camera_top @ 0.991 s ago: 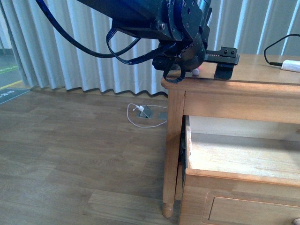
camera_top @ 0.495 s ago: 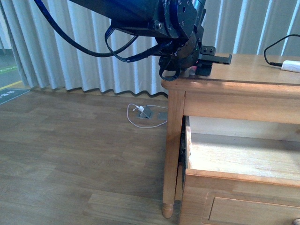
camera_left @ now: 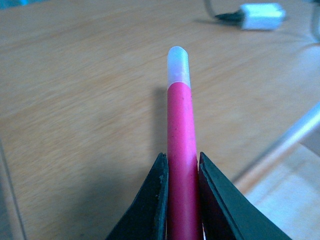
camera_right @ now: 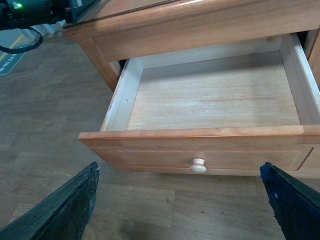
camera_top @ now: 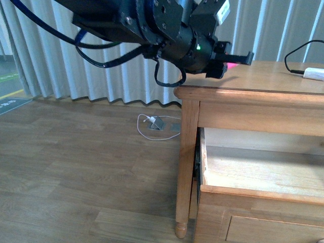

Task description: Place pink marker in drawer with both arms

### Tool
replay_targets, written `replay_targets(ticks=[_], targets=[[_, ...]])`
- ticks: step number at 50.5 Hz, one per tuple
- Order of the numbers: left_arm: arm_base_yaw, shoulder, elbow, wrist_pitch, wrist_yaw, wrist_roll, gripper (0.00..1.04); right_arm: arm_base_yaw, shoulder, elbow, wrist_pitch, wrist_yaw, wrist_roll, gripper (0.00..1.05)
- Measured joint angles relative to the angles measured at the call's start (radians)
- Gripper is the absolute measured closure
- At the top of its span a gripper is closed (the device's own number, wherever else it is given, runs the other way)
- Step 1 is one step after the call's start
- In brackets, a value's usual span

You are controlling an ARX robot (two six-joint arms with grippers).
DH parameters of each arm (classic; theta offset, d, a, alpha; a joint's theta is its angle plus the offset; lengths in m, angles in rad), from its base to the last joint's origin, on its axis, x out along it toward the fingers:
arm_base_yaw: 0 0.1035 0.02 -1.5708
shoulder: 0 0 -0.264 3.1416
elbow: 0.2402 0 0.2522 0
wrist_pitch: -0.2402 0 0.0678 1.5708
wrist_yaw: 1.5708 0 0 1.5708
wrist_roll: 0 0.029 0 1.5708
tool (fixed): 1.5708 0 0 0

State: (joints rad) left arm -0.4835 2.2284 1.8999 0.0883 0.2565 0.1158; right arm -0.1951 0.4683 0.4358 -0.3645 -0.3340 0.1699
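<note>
Jaws of the left gripper (camera_left: 181, 161) are clamping the pink marker (camera_left: 179, 115); the right gripper (camera_right: 178, 172) is hanging spread before the drawer (camera_right: 210, 97).

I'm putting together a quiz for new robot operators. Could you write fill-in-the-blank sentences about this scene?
1. The left gripper is shut on the ___, above the cabinet top.
2. The drawer stands ___ and is empty.
3. The right gripper, open in front of the drawer, holds ___.
Missing words: pink marker; open; nothing.
</note>
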Motion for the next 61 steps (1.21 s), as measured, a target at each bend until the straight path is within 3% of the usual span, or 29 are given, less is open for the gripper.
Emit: replay_targets(ticks=[13, 25, 43, 54, 61], targets=[[-0.023, -0.245, -0.279, 0.069, 0.291, 0.072, 0.9, 0.0, 0.0, 0.0, 0.0, 0.0, 0.0, 0.08], [-0.09, -0.239, -0.42, 0.114, 0.277, 0.101, 0.9, 0.0, 0.0, 0.0, 0.0, 0.0, 0.0, 0.08], [-0.136, -0.127, -0.436, 0.148, 0.187, 0.101, 0.9, 0.0, 0.0, 0.0, 0.0, 0.0, 0.0, 0.08], [-0.134, -0.109, -0.436, 0.148, 0.137, 0.101, 0.6, 0.0, 0.0, 0.0, 0.0, 0.0, 0.0, 0.08], [-0.13, -0.113, -0.444, 0.173, 0.043, 0.102, 0.38, 0.0, 0.0, 0.0, 0.0, 0.0, 0.0, 0.08]])
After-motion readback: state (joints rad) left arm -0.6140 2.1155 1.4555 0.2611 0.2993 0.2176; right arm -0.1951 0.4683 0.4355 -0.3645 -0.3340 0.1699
